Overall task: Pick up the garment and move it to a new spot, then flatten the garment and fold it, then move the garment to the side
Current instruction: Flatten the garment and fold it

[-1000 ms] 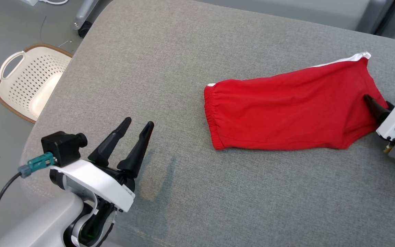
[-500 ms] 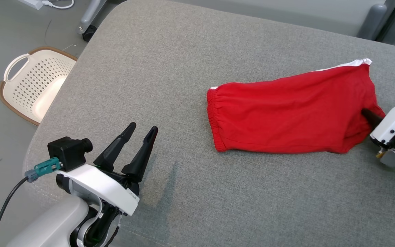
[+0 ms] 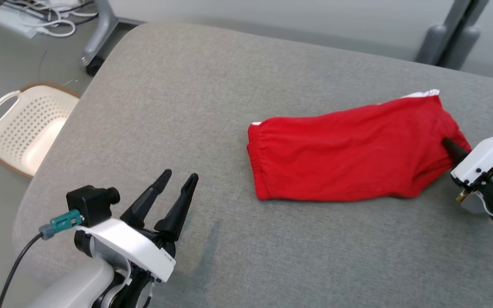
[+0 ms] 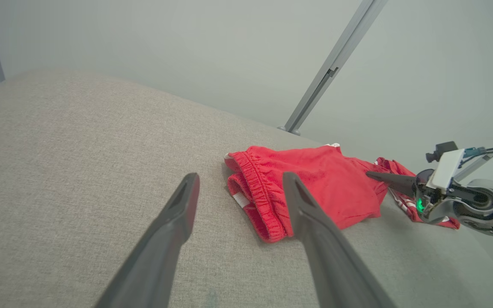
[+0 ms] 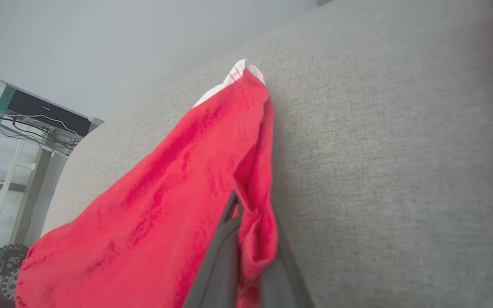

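Shorts (image 3: 349, 154), red with white trim, lie flat and doubled over on the grey padded table (image 3: 186, 85), toward its right edge, the elastic waistband (image 3: 256, 162) pointing at the table's middle. At the leg end the right gripper (image 3: 451, 149) is clamped on a fold of the red cloth, a pinch of it bunched between the dark fingers. The left gripper (image 3: 180, 174) hovers over the near left corner, well apart from the cloth, its fingers spread wide and empty. This looks like a short tug to straighten the shorts. The grip holds little cloth, so a slow pull seems wiser.
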`<state>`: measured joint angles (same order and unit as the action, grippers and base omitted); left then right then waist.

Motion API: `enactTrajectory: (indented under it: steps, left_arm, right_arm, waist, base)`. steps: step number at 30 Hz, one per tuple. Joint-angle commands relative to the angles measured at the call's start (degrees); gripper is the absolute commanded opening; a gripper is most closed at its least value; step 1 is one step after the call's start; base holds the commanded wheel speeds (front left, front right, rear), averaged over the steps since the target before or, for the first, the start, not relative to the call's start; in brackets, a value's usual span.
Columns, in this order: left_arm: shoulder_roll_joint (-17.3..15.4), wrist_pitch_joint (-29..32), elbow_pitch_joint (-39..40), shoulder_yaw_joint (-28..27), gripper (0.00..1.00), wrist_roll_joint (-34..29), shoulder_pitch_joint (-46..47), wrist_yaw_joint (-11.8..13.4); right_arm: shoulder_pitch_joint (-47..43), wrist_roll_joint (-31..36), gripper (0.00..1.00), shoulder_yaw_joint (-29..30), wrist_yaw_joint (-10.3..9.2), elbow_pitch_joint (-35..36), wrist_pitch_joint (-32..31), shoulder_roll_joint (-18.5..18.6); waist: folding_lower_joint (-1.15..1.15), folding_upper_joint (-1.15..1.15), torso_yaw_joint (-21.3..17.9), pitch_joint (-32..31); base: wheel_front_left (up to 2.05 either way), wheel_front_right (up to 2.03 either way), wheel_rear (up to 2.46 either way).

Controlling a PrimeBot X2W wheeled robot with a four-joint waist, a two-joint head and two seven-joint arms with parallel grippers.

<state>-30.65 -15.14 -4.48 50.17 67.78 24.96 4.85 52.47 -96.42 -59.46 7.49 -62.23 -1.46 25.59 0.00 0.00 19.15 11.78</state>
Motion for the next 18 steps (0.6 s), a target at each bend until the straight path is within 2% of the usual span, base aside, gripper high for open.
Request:
enactTrajectory:
  steps: [1, 10, 18]
  left_arm:
    - [-0.12, -0.02, -0.35, -0.02, 1.00, 0.32, -0.74, -0.34]
    - [-0.25, 0.09, -0.64, 0.17, 1.00, 1.14, -3.57, 0.02]
    - [-0.34, 0.05, -0.23, -0.04, 1.00, 1.62, -5.53, 0.49]
  right_arm:
    - [-1.42, -0.39, 0.00, 0.50, 0.03, -0.23, 0.60, -0.29]
    - [-8.13, -0.86, 0.00, 1.57, 0.03, 5.96, 4.27, -1.13]
    - [-14.05, -0.13, 0.00, 2.30, 0.03, 11.40, 8.16, -0.12]
  waist:
    - [0.00, 0.00, -1.98, -1.75]
    - [0.00, 0.00, -7.50, -5.16]
    - [0.00, 0.00, -11.11, -6.90]
  base:
    - [0.00, 0.00, 0.00]
    - [0.00, 0.00, 0.00]
    - [0.00, 0.00, 0.00]
